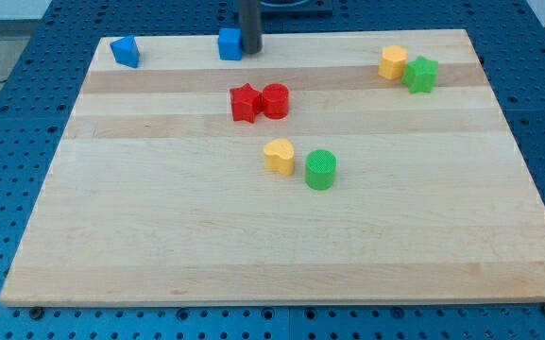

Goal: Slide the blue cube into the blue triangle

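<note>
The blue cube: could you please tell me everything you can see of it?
The blue cube is a small, plain blue block, plastic by its look, sitting flat and upright near the board's top edge, left of centre. My tip stands right against its right side, seemingly touching it. The blue triangle lies well apart to the view's left, along the same edge, with bare board between them. No other block touches the cube.

one raised view looks down across the whole board (281, 236).
</note>
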